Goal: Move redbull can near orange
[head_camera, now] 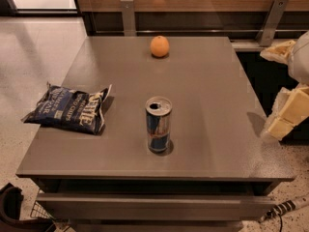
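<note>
Redbull can (158, 124) upright, orange (159, 46) well behind, end effector (286, 116) at far right

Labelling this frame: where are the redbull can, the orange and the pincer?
redbull can (158, 124), camera view, its blue side.
orange (160, 46), camera view, its middle.
pincer (285, 115), camera view, right edge beside the table (212, 100), its pale body.

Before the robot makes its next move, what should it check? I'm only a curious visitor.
1. redbull can upright near the front of the table: ok.
2. orange in view at the far edge: ok.
3. Path between them free of things: ok.
4. chip bag left of the can, not touching it: ok.
5. gripper at the can: not ok; it hangs off the table's right edge.
6. How full the can is: cannot tell.
</note>
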### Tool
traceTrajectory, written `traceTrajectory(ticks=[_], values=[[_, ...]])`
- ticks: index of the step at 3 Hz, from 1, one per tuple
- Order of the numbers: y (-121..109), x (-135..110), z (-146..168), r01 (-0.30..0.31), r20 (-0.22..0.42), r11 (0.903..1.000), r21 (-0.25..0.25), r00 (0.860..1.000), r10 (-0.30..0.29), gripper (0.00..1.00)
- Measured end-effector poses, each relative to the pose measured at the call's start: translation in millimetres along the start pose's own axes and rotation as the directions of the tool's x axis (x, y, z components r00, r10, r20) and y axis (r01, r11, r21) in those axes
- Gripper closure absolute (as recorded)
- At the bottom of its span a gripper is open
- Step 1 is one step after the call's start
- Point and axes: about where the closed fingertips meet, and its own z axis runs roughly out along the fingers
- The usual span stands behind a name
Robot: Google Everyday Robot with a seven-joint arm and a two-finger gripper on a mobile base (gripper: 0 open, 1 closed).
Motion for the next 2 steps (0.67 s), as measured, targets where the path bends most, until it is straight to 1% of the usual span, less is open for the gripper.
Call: traceTrajectory(ticks=[1, 2], values=[[13.2, 6.1, 36.1, 0.027, 0.2, 0.9972, -0.07, 0.98, -0.012, 0.0], [32.8, -16.2, 59.3, 0.057, 0.425, 0.9856, -0.159, 0.905, 0.017, 0.0]])
